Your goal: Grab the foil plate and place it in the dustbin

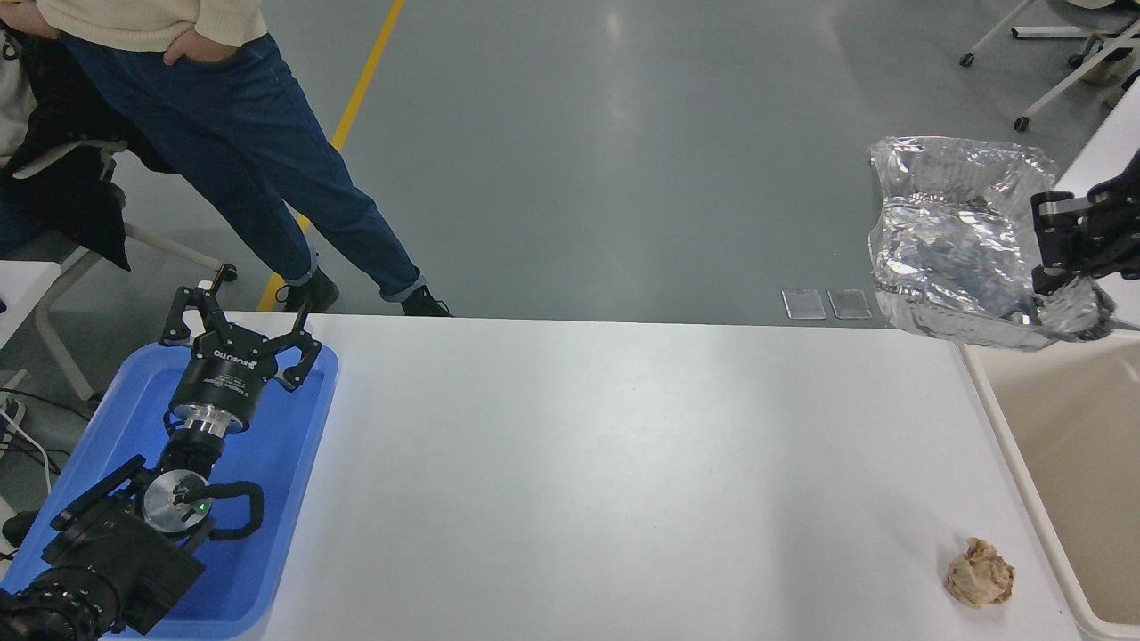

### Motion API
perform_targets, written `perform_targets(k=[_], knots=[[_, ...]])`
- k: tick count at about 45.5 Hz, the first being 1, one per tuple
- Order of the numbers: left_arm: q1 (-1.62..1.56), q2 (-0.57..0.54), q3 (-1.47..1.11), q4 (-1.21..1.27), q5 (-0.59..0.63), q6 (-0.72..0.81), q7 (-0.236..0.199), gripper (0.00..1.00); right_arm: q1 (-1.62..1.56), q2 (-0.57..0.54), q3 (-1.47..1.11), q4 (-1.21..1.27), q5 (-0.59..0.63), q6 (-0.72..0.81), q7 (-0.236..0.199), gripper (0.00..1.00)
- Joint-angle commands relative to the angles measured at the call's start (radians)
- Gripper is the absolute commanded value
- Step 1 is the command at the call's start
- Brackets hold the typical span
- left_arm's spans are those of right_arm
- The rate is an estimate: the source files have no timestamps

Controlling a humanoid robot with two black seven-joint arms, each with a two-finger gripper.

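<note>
The right arm (1113,223) and dustbin (1051,463) are cut off at the right edge.

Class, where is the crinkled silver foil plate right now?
Upper right of the head view: the crinkled silver foil plate hangs from the right gripper, beside the beige plastic dustbin.

I see a crinkled shiny silver foil plate (957,249), beige plastic dustbin (1060,445), flat blue plastic tray (285,445), white table (623,463), crumpled tan paper ball (980,572), both grippers black (239,334) (1060,258), yellow floor stripe (356,98).
</note>
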Motion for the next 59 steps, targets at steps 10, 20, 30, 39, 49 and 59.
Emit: perform_targets(k=[10,20,30,39,49,59], knots=[[0.002,0.000,0.000,0.000,-0.002,0.000,-0.001,1.00,-0.043,-0.283,-0.207,-0.174,-0.159,0.000,-0.005,0.00],[0.002,0.000,0.000,0.002,-0.002,0.000,-0.001,1.00,-0.112,-0.489,-0.158,-0.324,-0.256,0.000,-0.005,0.00],[0.002,0.000,0.000,0.002,-0.002,0.000,-0.001,1.00,-0.348,-0.527,0.012,-0.452,-0.277,0.000,-0.006,0.00],[0.003,0.000,0.000,0.002,-0.002,0.000,-0.001,1.00,-0.715,-0.533,0.360,-0.591,-0.276,0.000,-0.005,0.00],[0.002,0.000,0.000,0.002,-0.002,0.000,-0.001,1.00,-1.227,-0.383,0.802,-0.893,-0.274,0.000,-0.006,0.00],[0.002,0.000,0.000,0.002,-0.002,0.000,-0.001,1.00,-1.580,-0.093,1.000,-1.378,-0.260,0.000,-0.005,0.00]])
